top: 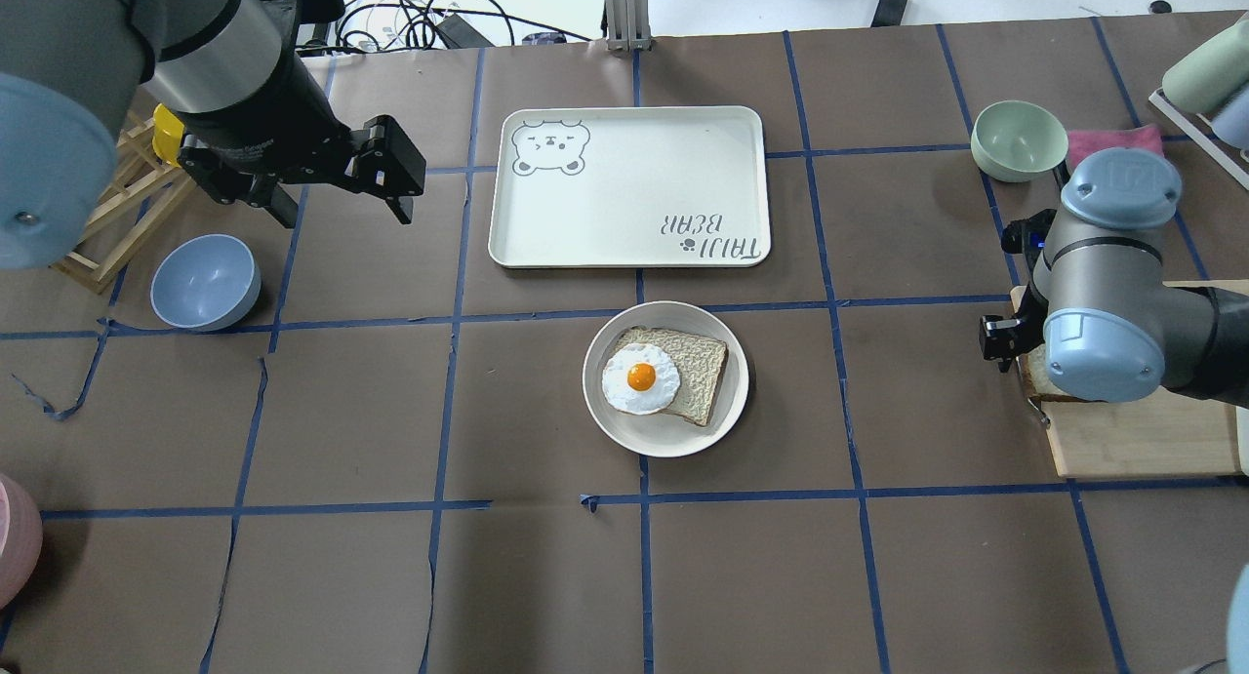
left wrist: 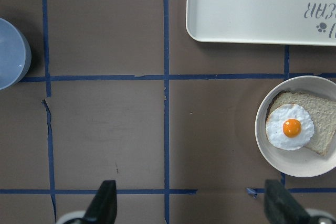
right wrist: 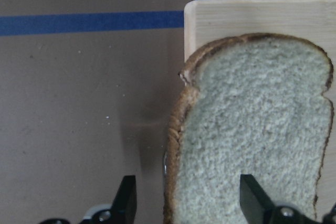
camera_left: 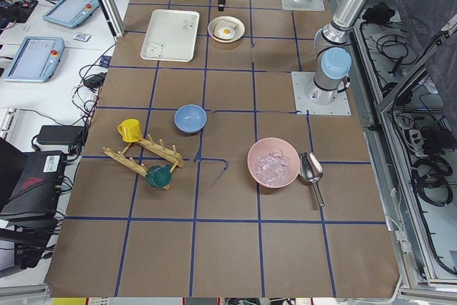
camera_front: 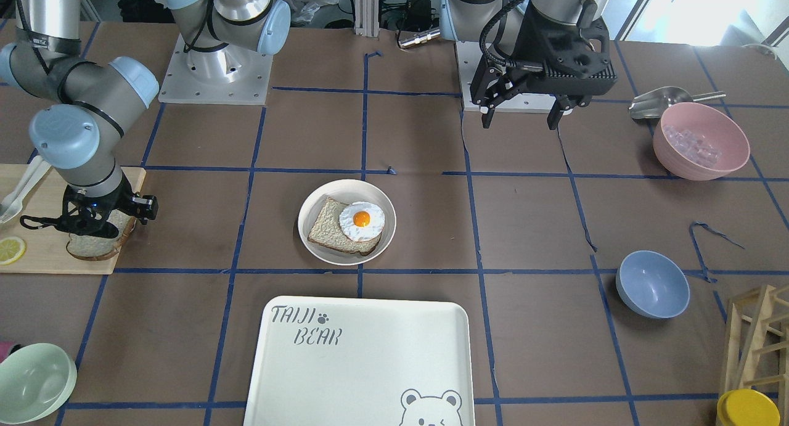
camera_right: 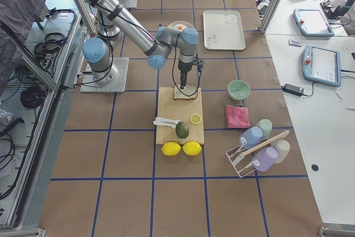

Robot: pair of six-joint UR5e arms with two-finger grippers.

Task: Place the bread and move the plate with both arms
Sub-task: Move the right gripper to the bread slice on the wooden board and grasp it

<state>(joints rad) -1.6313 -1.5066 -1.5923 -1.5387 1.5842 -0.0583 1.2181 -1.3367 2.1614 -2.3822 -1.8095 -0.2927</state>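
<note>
Right gripper (right wrist: 186, 179) has its fingers spread apart low over the bread (right wrist: 257, 129), one off the crust, one over the crumb, nothing pinched. Bread lies on the wooden board (right wrist: 252, 17) at the table's (top: 390, 411) right end. Left gripper (left wrist: 189, 184), also spread, hovers left of the plate (top: 673, 438), which sits mid-table near the tray (top: 634, 196).

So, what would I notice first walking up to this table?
Probably the fried egg, bright on a tan slice in the plate at the table's middle. Then the right pincer, open and low over the bread at the wooden board's edge.
</note>
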